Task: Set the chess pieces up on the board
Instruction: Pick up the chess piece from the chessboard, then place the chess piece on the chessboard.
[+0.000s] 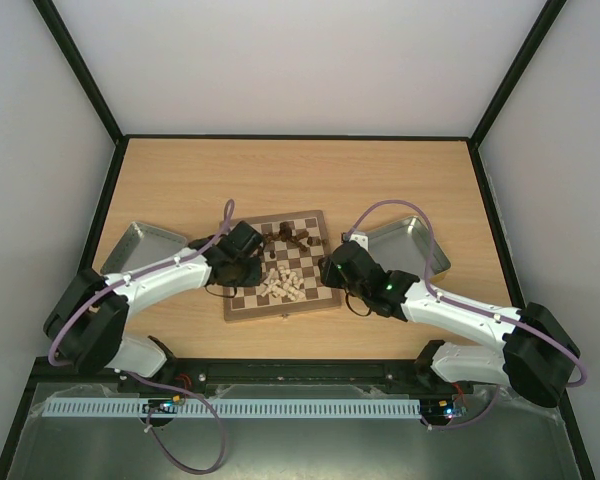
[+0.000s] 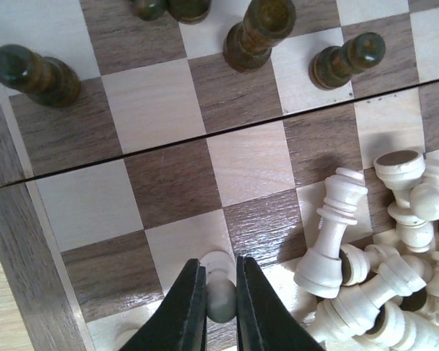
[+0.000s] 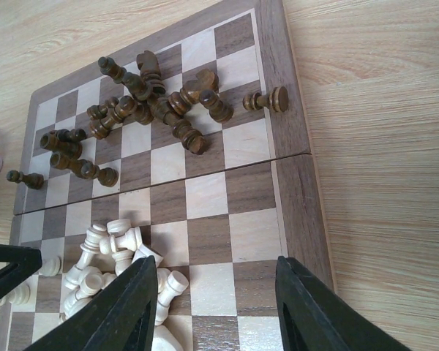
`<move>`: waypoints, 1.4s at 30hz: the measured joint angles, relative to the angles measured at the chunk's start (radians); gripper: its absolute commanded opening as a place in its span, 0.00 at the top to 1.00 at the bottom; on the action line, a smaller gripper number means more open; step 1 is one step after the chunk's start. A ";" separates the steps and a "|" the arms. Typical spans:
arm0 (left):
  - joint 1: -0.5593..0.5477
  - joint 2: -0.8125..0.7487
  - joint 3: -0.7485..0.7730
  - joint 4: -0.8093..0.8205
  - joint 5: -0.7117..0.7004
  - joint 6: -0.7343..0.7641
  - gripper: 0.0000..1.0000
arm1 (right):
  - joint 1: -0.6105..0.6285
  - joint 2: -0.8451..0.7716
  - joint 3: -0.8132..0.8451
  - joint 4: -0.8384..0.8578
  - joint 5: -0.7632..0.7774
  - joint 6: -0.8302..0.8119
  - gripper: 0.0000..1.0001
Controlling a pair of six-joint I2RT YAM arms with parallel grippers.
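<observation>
The board [image 1: 280,312] lies at the middle of the table [image 1: 300,170], with both arms reaching in over its near half. The left gripper [image 2: 220,274] is over the board's left side, close to its border, and its black fingers [image 2: 186,307] are clamped together on a single pale piece [image 2: 219,292]. Only the rounded top and a strip of the body show between the pads, so what kind of piece it is cannot be told, nor whether it is clear of the squares.

Just to the right of that grip, on the board's near half, the other pale pieces [image 2: 380,256] lie toppled in a heap, touching and crossing one another. The dark pieces [image 3: 154,102] are mostly in a loose tangle on the board's far half. One lies on its side by the right border.

The right gripper [image 3: 216,262] hangs above the board's near right corner with its jaws wide apart and only bare squares between them (the pale heap is just beside its left finger). A grey tray [image 1: 145,245] sits off the board's left side and another grey tray [image 1: 405,240] off its right
</observation>
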 measured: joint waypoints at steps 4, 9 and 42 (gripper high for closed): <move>-0.005 0.003 0.020 -0.018 -0.004 0.002 0.95 | 0.000 -0.002 0.000 0.000 0.001 0.002 0.57; -0.035 -0.004 0.037 -0.046 -0.013 -0.002 0.95 | 0.000 -0.021 -0.008 0.000 0.004 0.003 0.56; -0.071 -0.009 0.013 -0.104 -0.049 -0.036 0.84 | 0.000 -0.020 -0.021 0.000 -0.005 0.008 0.56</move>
